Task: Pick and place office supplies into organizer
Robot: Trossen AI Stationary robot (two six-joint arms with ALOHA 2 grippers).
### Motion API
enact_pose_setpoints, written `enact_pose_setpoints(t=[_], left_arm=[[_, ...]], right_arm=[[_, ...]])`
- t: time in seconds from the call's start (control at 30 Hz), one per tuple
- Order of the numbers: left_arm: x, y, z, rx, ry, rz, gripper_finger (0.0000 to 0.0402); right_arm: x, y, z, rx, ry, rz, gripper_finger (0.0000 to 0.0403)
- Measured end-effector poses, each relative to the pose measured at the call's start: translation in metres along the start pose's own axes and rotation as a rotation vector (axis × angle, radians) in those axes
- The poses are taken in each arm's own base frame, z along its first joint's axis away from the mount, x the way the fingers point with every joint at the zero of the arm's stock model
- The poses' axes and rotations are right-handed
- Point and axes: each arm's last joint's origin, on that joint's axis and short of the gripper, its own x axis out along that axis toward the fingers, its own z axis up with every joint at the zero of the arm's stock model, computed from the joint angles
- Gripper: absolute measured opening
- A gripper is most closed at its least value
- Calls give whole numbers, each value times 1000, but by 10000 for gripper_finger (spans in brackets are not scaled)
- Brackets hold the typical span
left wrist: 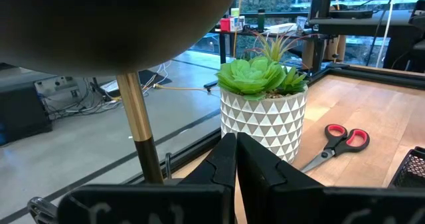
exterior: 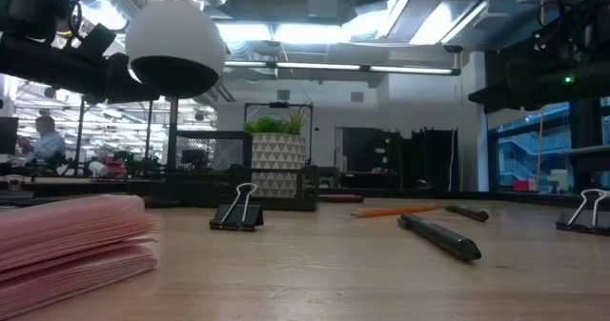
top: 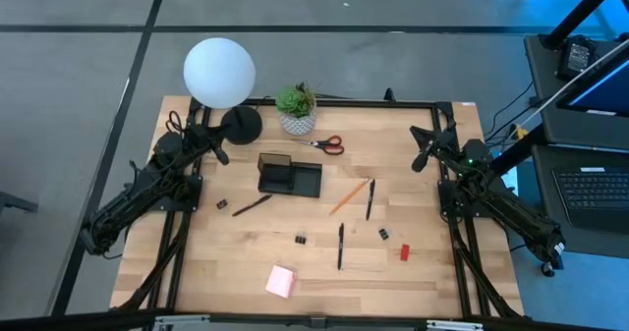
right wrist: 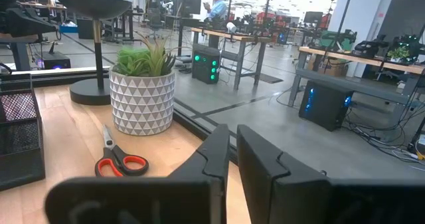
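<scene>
Black organizer (top: 289, 177) sits mid-table, long axis left-right, nothing in it; scissors (top: 327, 144) lie behind it by the plant (top: 296, 109), blades toward the plant, while pencil (top: 348, 195) and pens (top: 340, 246) lie scattered in front-right, mostly near-far or diagonal, pink pad (top: 281, 281) near the front edge. Left gripper (top: 222, 155) closed on nothing at the back-left by the lamp (top: 220, 73); right gripper (top: 419, 160) nearly closed, empty, back-right, so the table middle is free. No readable writing.

Wooden table (top: 226, 262) with organizer (top: 288, 177), scissors (top: 327, 144), pens (top: 340, 246), pink pad (top: 281, 281), plant (top: 296, 110).
</scene>
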Motion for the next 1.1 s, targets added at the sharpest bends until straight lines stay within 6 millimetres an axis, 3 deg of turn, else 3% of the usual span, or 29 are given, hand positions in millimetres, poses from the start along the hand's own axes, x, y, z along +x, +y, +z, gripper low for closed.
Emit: enact_pose_setpoints(t=[0.73, 0.97, 1.1], left_arm=[[0, 0, 0, 0, 0, 0, 6], [0, 0, 0, 39, 0, -2, 8], [0, -4, 2, 86, -28, -121, 32]], right_arm=[[0, 0, 0, 5, 0, 0, 35], [0, 0, 0, 124, 0, 0, 35], [0, 0, 0, 228, 0, 0, 35]])
